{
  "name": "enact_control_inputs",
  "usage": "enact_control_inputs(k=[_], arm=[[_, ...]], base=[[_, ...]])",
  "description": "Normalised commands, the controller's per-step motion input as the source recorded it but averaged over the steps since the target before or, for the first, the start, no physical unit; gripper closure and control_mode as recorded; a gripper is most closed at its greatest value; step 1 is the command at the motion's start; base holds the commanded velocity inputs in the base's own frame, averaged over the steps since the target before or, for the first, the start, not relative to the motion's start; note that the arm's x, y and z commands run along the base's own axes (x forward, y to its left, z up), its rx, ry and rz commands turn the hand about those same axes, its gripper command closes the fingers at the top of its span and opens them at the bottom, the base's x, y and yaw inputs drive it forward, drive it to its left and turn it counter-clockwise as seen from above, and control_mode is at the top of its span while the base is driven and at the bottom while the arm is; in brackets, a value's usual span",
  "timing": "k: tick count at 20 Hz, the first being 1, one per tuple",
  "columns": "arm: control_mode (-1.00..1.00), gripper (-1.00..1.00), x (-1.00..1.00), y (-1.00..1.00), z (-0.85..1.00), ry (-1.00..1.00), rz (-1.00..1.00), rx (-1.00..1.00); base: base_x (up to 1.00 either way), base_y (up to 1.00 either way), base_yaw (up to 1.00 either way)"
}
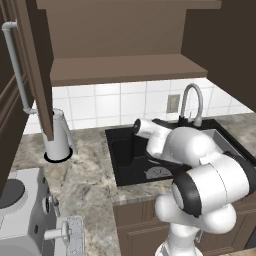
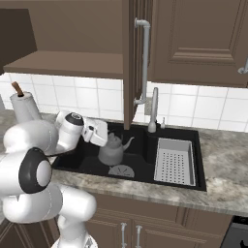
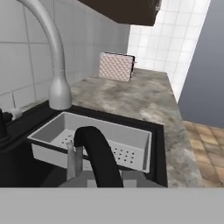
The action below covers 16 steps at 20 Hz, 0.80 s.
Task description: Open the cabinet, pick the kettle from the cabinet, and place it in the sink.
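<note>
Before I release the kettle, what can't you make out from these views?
- Kettle base: right base view doesn't settle whether it touches the sink floor.
- End effector fingertips: hidden in the right base view behind the hand, in the hand view behind the kettle's handle.
- Kettle in left base view: blocked by the arm.
- Cabinet top: cut off by the frame edge.

The white arm (image 1: 200,170) reaches over the black sink (image 1: 125,155) set in the bench (image 1: 85,180), with the open cabinet (image 1: 120,65) above and a paper-towel roll (image 1: 59,137) near the bench's back left.

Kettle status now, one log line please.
cabinet: open | kettle: in sink, upright | claw: shut on kettle handle | release: not yet
</note>
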Motion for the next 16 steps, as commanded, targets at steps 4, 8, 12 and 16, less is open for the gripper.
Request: enact_control_inputs(k=[4, 8, 12, 16], arm=[[-1.00, 1.00, 0.13, -0.20, -0.21, 0.00, 0.13, 0.02], [-1.00, 1.00, 0.14, -0.19, -0.19, 0.00, 0.11, 0.05], [-1.00, 1.00, 0.17, -0.19, -0.16, 0.00, 0.10, 0.05], [-1.00, 1.00, 0.19, -0.12, -0.16, 0.00, 0.07, 0.07]], base=[[0.00, 0.00, 0.00], [0.00, 0.00, 0.00], [0.00, 0.00, 0.00], [0.00, 0.00, 0.00]])
